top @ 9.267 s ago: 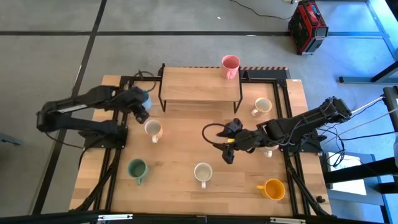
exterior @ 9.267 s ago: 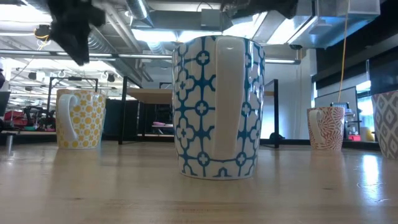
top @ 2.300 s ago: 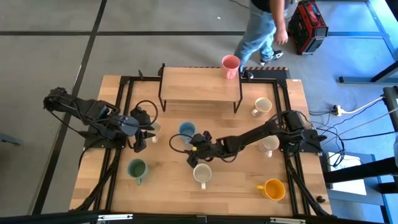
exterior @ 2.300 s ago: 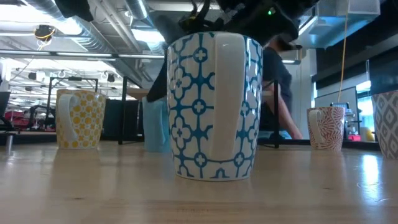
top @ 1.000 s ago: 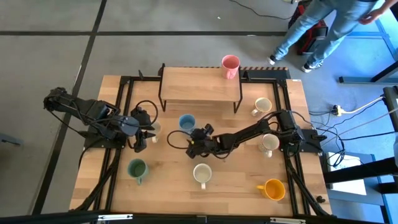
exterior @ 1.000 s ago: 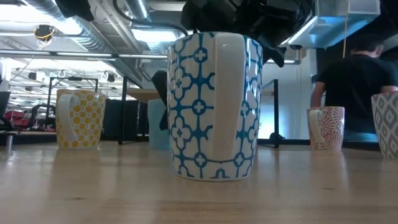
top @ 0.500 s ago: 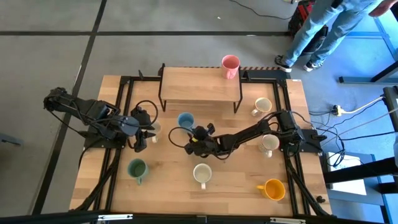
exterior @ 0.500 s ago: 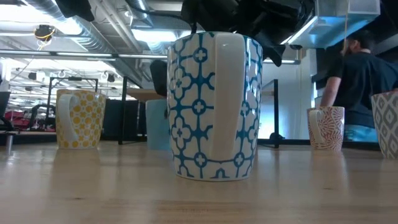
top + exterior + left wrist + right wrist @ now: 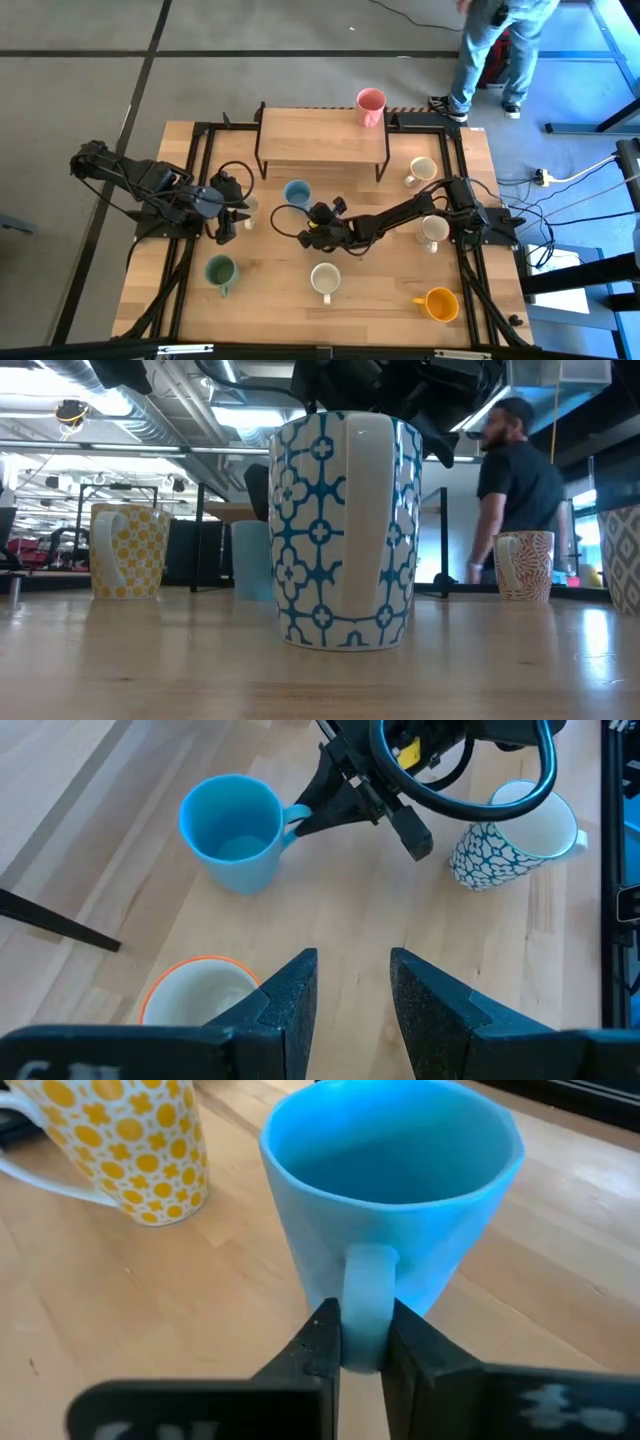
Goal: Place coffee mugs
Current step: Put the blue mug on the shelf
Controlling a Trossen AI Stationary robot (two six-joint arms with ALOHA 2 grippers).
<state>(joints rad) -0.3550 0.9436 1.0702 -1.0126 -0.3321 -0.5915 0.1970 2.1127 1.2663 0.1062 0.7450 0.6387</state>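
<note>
Right end effector [image 9: 360,1342] clamped on the blue mug's [image 9: 297,193] handle at bench [image 9: 390,300] centre, before the wooden shelf [image 9: 322,136]. Yellow-dotted mug [image 9: 128,1140] just beside; left end effector [image 9: 348,988] apart, probably above it.

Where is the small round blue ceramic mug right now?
In the high view the blue ceramic mug stands mid-table, just in front of the wooden shelf, its handle pinched by the right gripper.

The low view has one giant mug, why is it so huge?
In the low view the blue-patterned mug stands right by the camera, so it fills the picture; the high view shows it no bigger than the blue mug.
</note>
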